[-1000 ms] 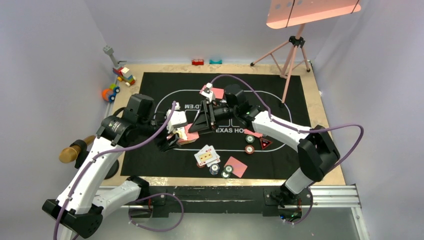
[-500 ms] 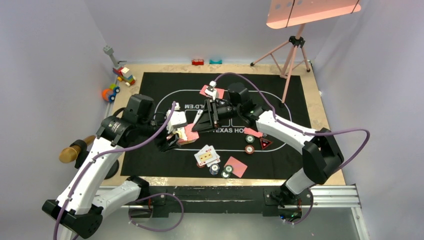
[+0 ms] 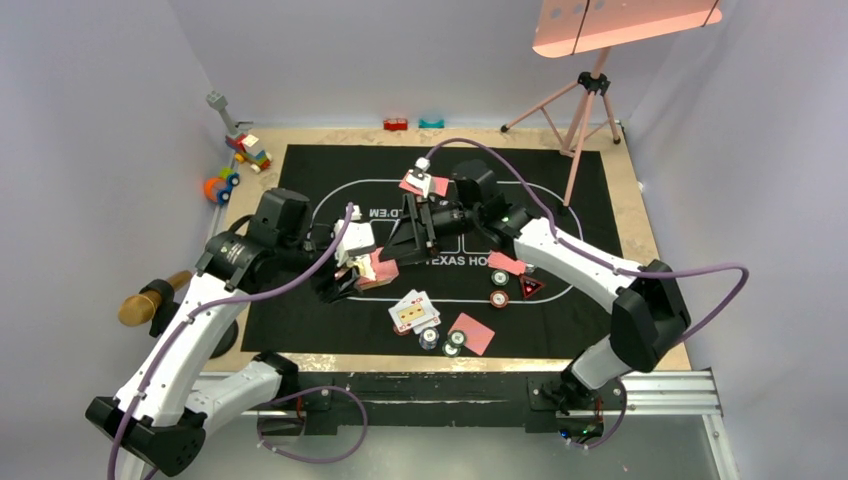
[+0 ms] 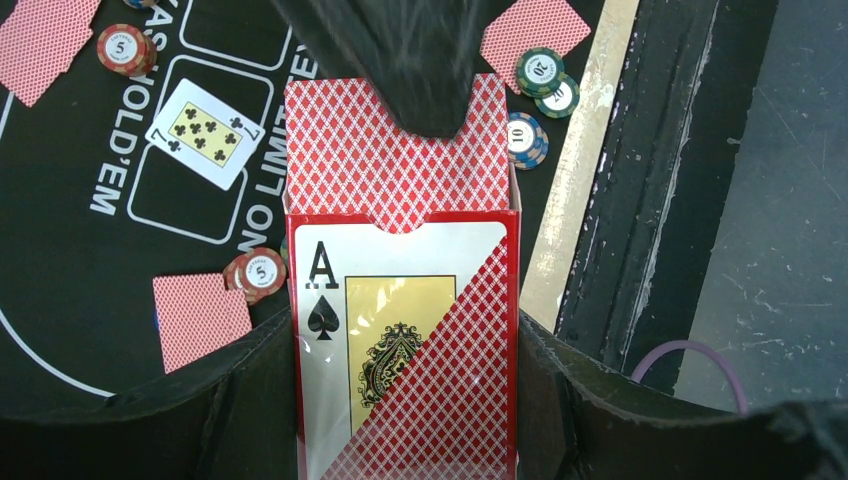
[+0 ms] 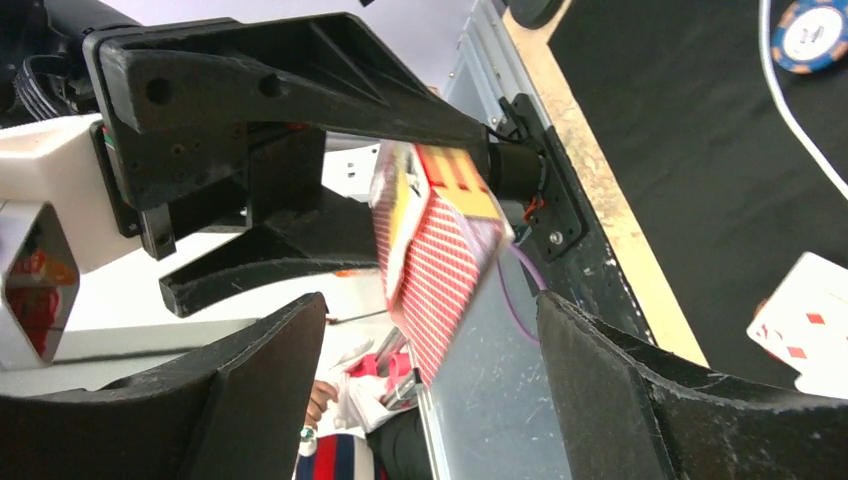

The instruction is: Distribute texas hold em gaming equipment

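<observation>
My left gripper (image 3: 352, 274) is shut on a red card box (image 4: 405, 340) printed with an ace of spades. Red-backed playing cards (image 4: 395, 150) stick out of the box's top. My right gripper (image 3: 398, 243) is open; its fingers stand either side of the box (image 5: 440, 250) without touching it. One dark finger (image 4: 420, 60) overlaps the cards' top edge. On the mat lie face-up cards (image 3: 413, 312), a red-backed card (image 3: 472, 333), poker chips (image 3: 442, 341), red chips (image 3: 498, 295) and the triangle marker (image 3: 529, 287).
The black mat (image 3: 300, 170) covers the board. Toy blocks (image 3: 248, 150) sit at the back left, a pink tripod (image 3: 585, 110) at the back right. A seven of clubs (image 4: 205, 132) and a red chip (image 4: 125, 48) lie under the left wrist.
The right gripper's jaws have spread wider around the box. The right arm has shifted slightly towards the back. The left arm and box have stayed put.
</observation>
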`<state>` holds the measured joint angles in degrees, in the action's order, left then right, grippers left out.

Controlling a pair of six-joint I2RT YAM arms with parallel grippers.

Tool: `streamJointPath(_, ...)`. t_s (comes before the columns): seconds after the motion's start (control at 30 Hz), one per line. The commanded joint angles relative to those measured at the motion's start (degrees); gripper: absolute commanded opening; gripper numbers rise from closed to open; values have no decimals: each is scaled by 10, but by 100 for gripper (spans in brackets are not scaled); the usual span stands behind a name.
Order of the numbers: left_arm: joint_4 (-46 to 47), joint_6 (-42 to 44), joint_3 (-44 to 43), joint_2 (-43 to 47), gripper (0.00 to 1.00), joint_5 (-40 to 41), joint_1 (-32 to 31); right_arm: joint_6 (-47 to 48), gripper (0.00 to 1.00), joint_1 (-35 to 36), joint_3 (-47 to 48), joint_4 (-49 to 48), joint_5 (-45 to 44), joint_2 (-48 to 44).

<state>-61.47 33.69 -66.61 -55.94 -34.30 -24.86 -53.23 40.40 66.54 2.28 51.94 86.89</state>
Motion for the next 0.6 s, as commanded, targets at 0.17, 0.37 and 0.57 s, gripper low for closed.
streamJointPath(0.17, 29, 4, -15, -8, 0, -18, 2, 36, 77, 36, 82, 47, 12, 70)
streamJointPath(0.37, 27, 4, -17, -5, 0, -20, 2, 53, 67, 30, 76, 72, 16, 76)
streamJointPath(0.57, 25, 3, -21, -3, 0, -23, 2, 60, 49, 5, 44, 77, 13, 51)
